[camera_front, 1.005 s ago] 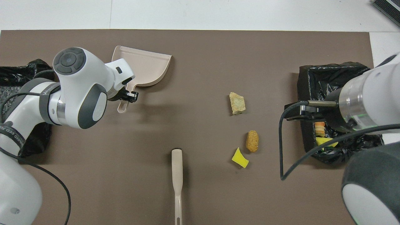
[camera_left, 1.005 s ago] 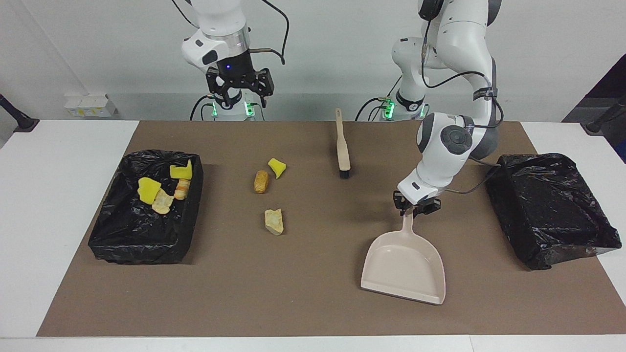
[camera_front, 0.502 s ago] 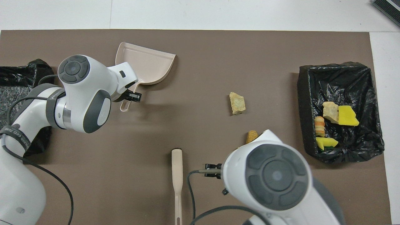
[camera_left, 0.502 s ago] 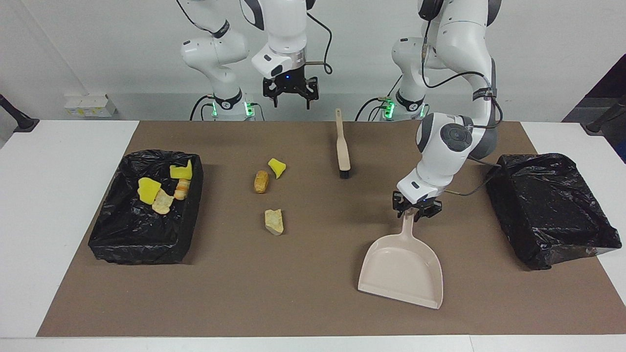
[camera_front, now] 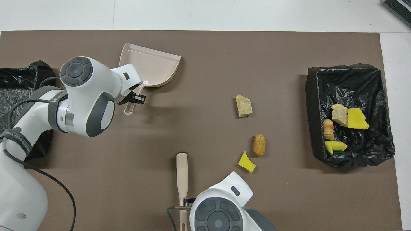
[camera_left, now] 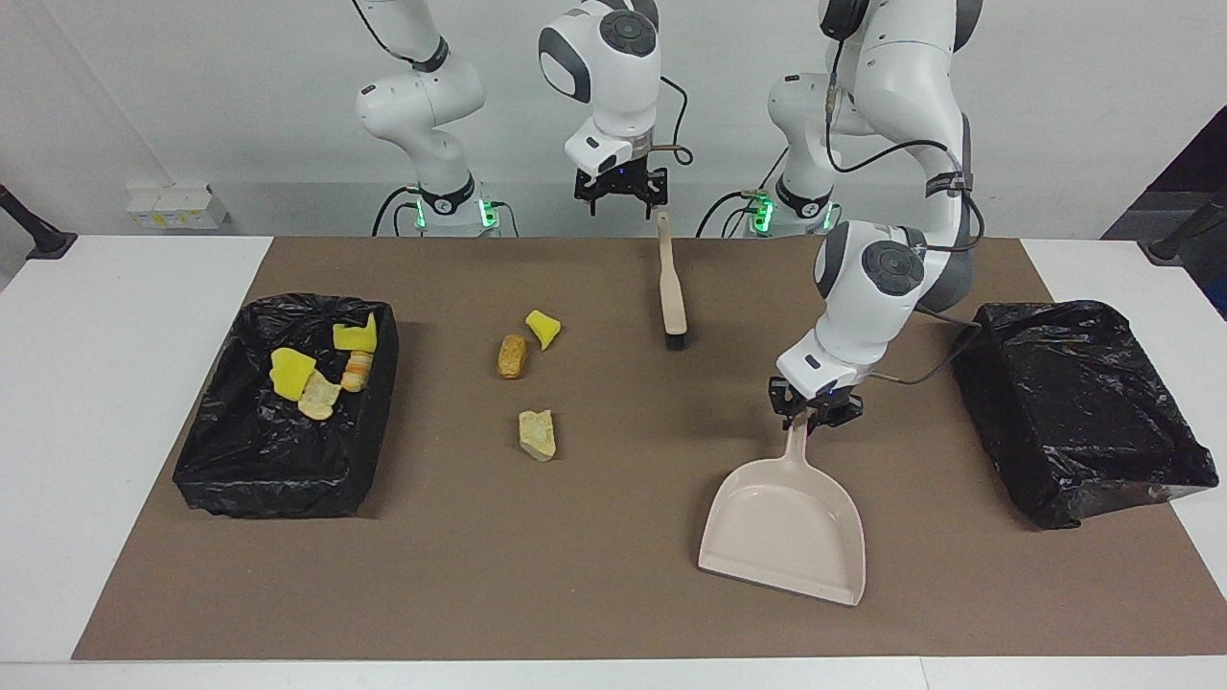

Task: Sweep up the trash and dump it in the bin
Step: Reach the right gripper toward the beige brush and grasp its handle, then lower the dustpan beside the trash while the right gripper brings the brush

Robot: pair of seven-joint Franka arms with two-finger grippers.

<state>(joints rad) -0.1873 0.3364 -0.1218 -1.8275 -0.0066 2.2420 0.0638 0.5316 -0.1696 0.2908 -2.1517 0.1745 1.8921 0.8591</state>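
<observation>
Three pieces of trash lie loose mid-mat: a yellow chunk, an orange-brown lump beside it and a tan rocky piece farther from the robots. Several more pieces lie in the black-lined bin at the right arm's end. My left gripper is shut on the handle of the beige dustpan, whose pan points away from the robots. The beige brush lies near the robots, bristles toward the trash. Above its handle end hangs my right gripper, open and holding nothing.
A second bin wrapped in black plastic sits at the left arm's end of the brown mat, close beside the left arm's elbow. White tabletop borders the mat on all sides but the robots'.
My right arm swung from near the bin at its end across to above the brush handle and came lower. The left gripper nudged the dustpan slightly toward the middle of the mat.
</observation>
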